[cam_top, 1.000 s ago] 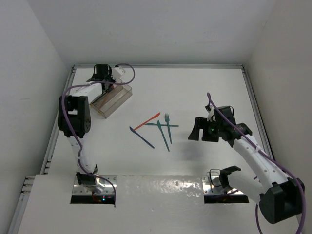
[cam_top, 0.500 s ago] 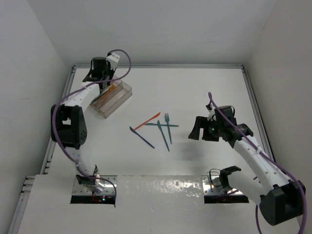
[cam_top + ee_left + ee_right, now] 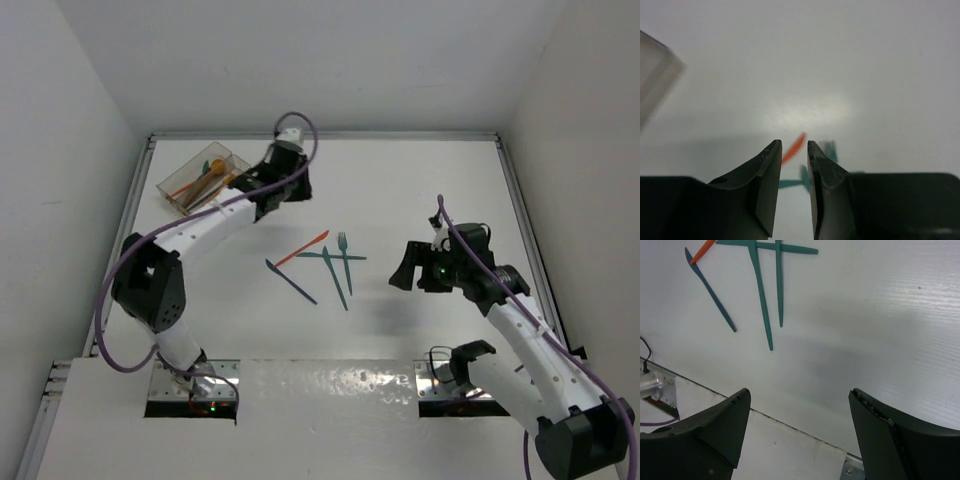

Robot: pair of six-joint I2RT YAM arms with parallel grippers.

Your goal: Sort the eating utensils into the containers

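The clear container (image 3: 236, 160) sits at the back left with orange and teal utensils (image 3: 205, 178) inside. In mid-table lie an orange utensil (image 3: 302, 249), a dark blue knife (image 3: 291, 281), a teal fork (image 3: 345, 258) and a teal knife (image 3: 335, 278). My left gripper (image 3: 295, 190) hovers between the container and this group, its jaws a narrow gap apart with nothing between them (image 3: 794, 142); the orange utensil (image 3: 796, 146) shows beyond the tips. My right gripper (image 3: 403, 268) is wide open and empty (image 3: 799, 391), right of the teal knife (image 3: 760, 295) and dark blue knife (image 3: 710, 287).
A corner of the container (image 3: 655, 80) shows at the left edge of the left wrist view. A third teal utensil (image 3: 790, 247) lies across the other two. White walls and a metal rail (image 3: 520, 200) bound the table. The arm-base plate (image 3: 320, 400) lies near.
My left arm swung from over the container out to the right, toward mid-table, and its jaws parted. The container has not moved. The right arm barely moved.
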